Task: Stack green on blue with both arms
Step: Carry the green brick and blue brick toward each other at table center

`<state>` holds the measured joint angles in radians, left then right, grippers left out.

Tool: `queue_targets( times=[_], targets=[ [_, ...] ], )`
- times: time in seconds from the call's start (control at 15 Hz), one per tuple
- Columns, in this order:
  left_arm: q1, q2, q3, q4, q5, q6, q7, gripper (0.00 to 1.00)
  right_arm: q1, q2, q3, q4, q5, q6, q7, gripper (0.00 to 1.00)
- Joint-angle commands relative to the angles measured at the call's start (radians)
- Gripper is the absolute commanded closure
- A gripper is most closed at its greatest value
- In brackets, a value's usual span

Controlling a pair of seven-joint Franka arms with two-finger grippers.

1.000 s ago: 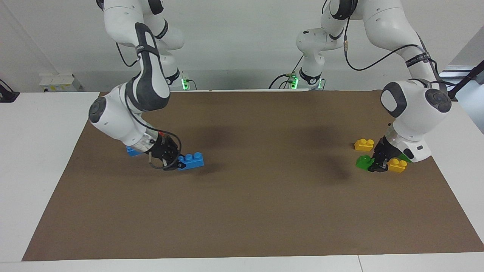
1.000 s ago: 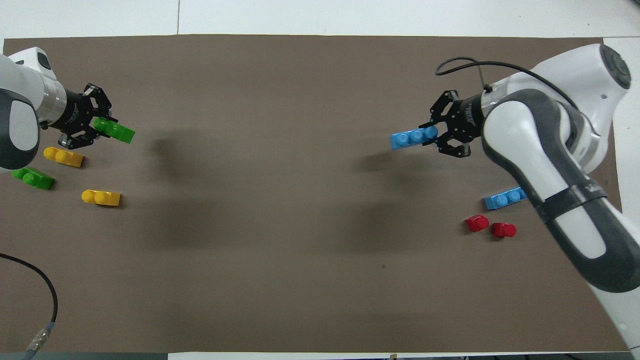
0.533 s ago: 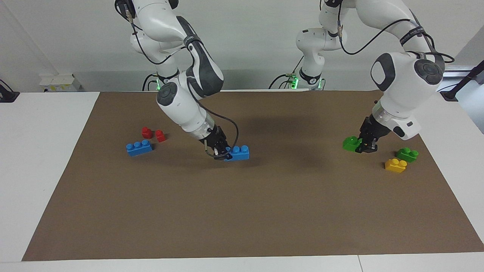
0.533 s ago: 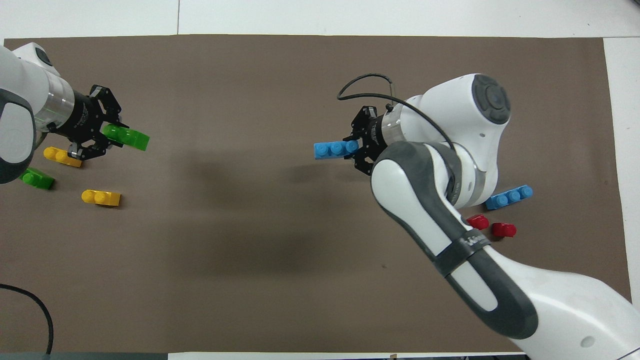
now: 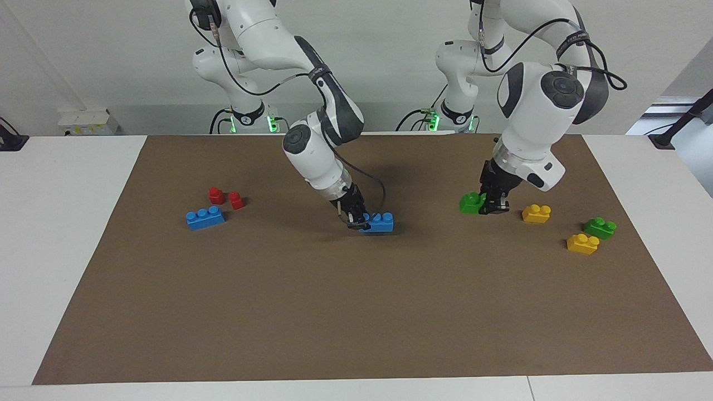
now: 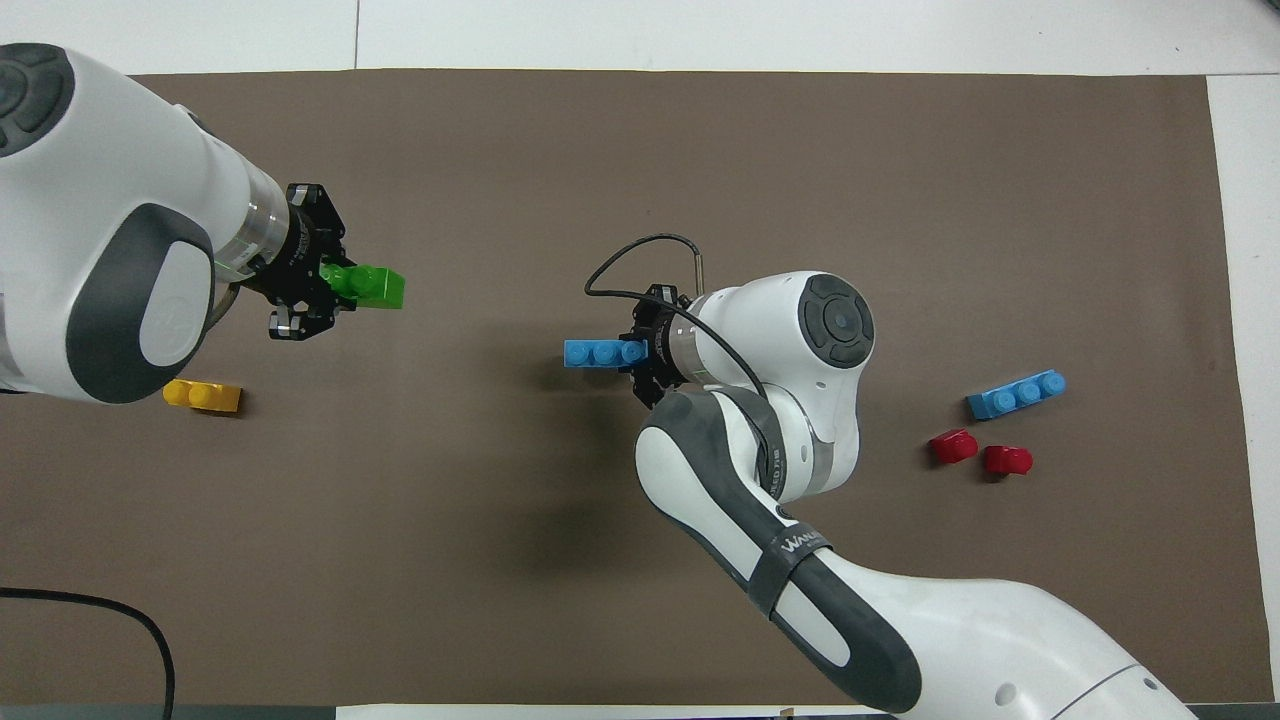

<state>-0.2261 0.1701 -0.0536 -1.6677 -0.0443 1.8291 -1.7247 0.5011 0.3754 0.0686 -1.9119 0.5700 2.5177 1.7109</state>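
The right tool (image 5: 356, 218) grips the blue brick (image 5: 380, 222) at frame centre, long axis lying across the frame. The left tool (image 5: 493, 201) grips the green brick (image 5: 471, 203) to the centre's right, apart from it.

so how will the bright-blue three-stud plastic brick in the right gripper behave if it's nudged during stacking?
Bright-blue three-stud plastic brick: probably rigid, since it juts straight from the right gripper without sagging. Held by one end, it may pivot under pressure. Its flat base suggests it won't roll.

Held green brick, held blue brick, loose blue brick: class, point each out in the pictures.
Held green brick (image 5: 470, 203), facing view, its side face.
Held blue brick (image 6: 598, 353), overhead view, its middle stud.
Loose blue brick (image 5: 205, 217), facing view, its long side.
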Motion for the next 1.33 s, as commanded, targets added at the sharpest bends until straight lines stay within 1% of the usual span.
queue_targets(
  times=[0.0,0.2,0.33,0.47,0.67,0.73,0.93,1.0,1.2,1.27],
  targets=[
    [-0.054,-0.040,0.014,-0.059,-0.005,0.031,-0.120,1.00,0.017,0.017,-0.004,-0.010,0.027,0.035,-0.019,1.00],
    [-0.149,-0.073,0.018,-0.170,0.007,0.152,-0.259,1.00,0.024,0.034,-0.004,-0.012,0.027,0.049,-0.028,1.00],
    [-0.196,-0.077,0.015,-0.208,0.055,0.205,-0.334,1.00,0.024,0.039,-0.004,-0.012,0.027,0.053,-0.030,1.00],
    [-0.231,-0.055,0.015,-0.219,0.072,0.234,-0.381,1.00,0.024,0.039,-0.004,-0.029,0.027,0.076,-0.030,1.00],
    [-0.297,-0.021,0.015,-0.266,0.136,0.332,-0.496,1.00,0.024,0.037,-0.004,-0.033,0.027,0.078,-0.030,1.00],
    [-0.308,-0.021,0.015,-0.282,0.144,0.357,-0.516,1.00,0.024,0.037,-0.004,-0.035,0.027,0.078,-0.030,1.00],
    [-0.337,0.006,0.015,-0.288,0.152,0.381,-0.549,1.00,0.024,0.037,-0.004,-0.035,0.027,0.078,-0.030,1.00],
    [-0.346,0.015,0.015,-0.290,0.167,0.389,-0.570,1.00,0.024,0.037,-0.004,-0.035,0.027,0.078,-0.030,1.00],
    [-0.381,0.080,0.015,-0.287,0.234,0.439,-0.657,1.00,0.024,0.037,-0.004,-0.044,0.027,0.095,-0.030,1.00],
    [-0.380,0.081,0.015,-0.285,0.239,0.443,-0.662,1.00,0.024,0.037,-0.004,-0.047,0.027,0.102,-0.030,1.00]
  ],
)
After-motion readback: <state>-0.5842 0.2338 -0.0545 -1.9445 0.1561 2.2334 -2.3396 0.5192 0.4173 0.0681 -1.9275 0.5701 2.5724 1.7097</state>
